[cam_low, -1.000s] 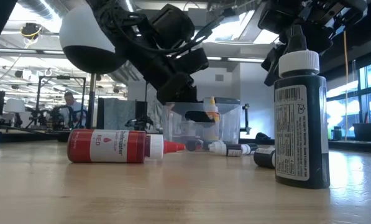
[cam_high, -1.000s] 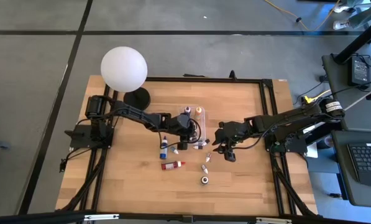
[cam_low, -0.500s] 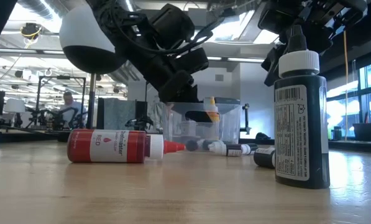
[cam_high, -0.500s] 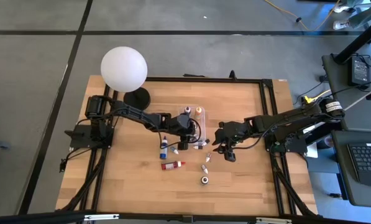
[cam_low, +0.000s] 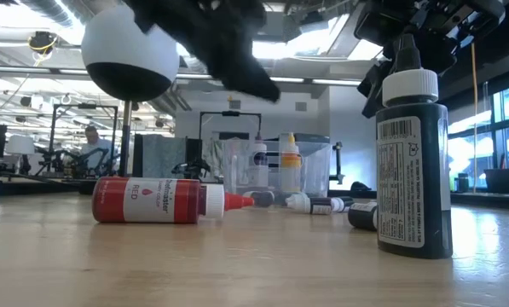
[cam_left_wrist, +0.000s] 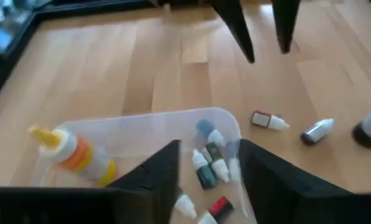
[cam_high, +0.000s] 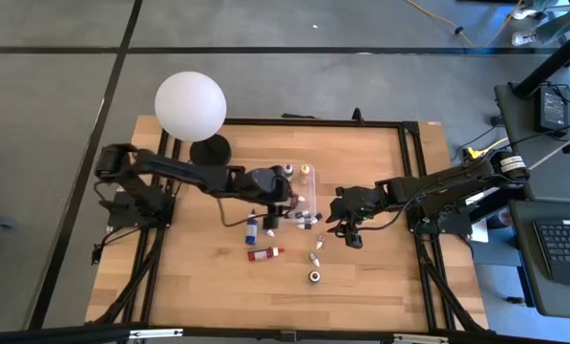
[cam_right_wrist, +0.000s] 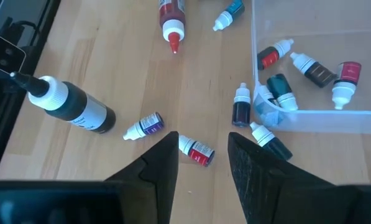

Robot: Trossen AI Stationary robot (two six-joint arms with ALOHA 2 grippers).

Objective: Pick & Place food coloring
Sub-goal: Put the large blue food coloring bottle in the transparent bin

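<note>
Clear plastic box [cam_high: 299,196] stood near the table's [cam_high: 199,287] middle, serving as the bin for the food coloring; an orange-banded bottle [cam_left_wrist: 73,155] and several small ones [cam_left_wrist: 209,163] already lay or stood inside it. Left gripper [cam_left_wrist: 207,171] hung over the box's front edge, fingers spread and empty, apparently just after a drop. Right gripper [cam_right_wrist: 201,155] hovered well above a small red bottle [cam_right_wrist: 196,150] lying just off the box's right front corner, fingers parted and holding nothing, probably lined up to take it. More bottles lay scattered toward the front edge: a large red one [cam_high: 263,253] on its side and a tall dark one [cam_low: 412,162] upright. A white globe lamp [cam_high: 190,103] stood at the far left corner.
</note>
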